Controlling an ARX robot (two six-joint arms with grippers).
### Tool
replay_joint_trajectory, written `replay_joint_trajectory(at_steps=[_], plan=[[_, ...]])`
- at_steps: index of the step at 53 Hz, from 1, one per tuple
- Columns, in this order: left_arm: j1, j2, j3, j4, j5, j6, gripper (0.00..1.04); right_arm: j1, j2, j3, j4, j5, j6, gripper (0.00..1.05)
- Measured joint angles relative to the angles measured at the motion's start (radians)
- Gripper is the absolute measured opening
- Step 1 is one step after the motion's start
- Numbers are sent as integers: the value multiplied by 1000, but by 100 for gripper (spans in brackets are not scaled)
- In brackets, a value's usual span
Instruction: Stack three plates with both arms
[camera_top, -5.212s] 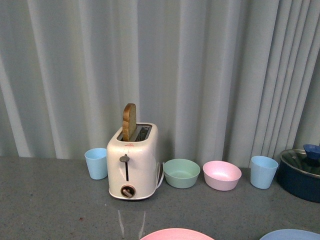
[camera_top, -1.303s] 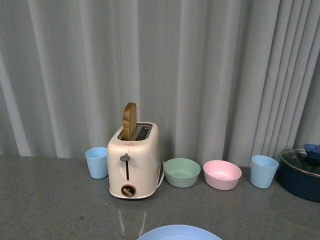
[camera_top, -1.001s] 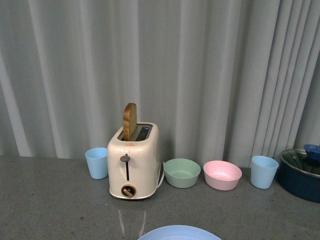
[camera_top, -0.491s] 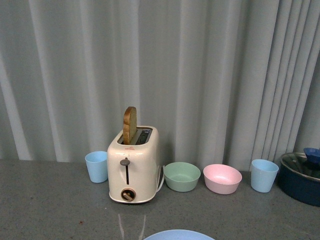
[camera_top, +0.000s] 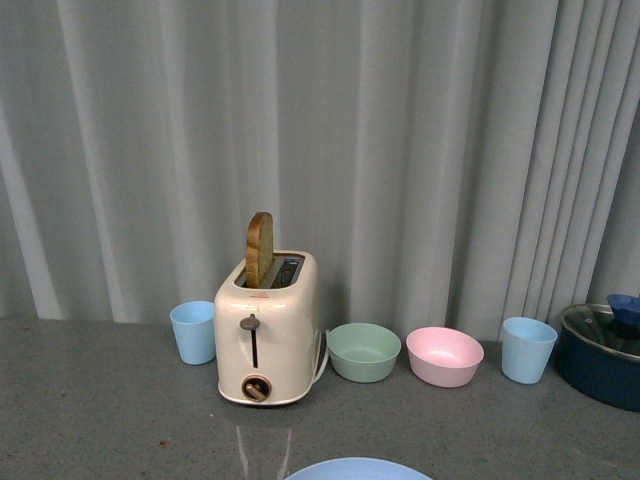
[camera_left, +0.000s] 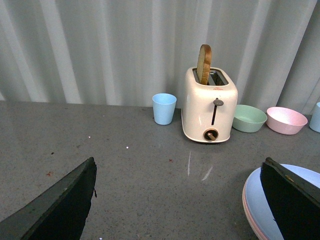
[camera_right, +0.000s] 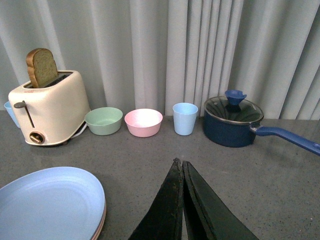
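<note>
Looking past our right jaws (camera_right: 182, 200), we see the two black fingers pressed together with nothing between them, hanging above the bare grey worktop (camera_right: 280, 190). Our left jaws (camera_left: 177, 200) stand wide apart, one finger at each lower corner of the left wrist view, holding nothing. Between the two sets of jaws sits the stack of plates: the light blue plate (camera_right: 47, 202) lies on top, and a pink plate (camera_right: 101, 220) shows as a thin rim beneath it; the cream plate we cannot make out. Beyond the right jaws, near the curtain (camera_top: 400, 150), stand a green bowl (camera_right: 103, 120), a pink bowl (camera_right: 143, 122), a blue cup (camera_right: 185, 118) and a dark blue lidded saucepan (camera_right: 232, 122). Beyond the left jaws stands a cream toaster (camera_left: 209, 106) with a slice of bread (camera_left: 203, 64) upright in its slot, and just beside it another blue cup (camera_left: 164, 108).
</note>
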Motion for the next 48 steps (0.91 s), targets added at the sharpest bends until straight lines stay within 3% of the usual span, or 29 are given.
replay_joint_trajectory(at_steps=[4, 7, 33, 48], plan=[[0, 0, 0, 0, 0, 0, 98, 0, 0, 0, 0, 0, -2, 4], [0, 0, 0, 0, 0, 0, 98, 0, 0, 0, 0, 0, -2, 12], [0, 0, 0, 0, 0, 0, 98, 0, 0, 0, 0, 0, -1, 99], [0, 0, 0, 0, 0, 0, 98, 0, 0, 0, 0, 0, -1, 97]])
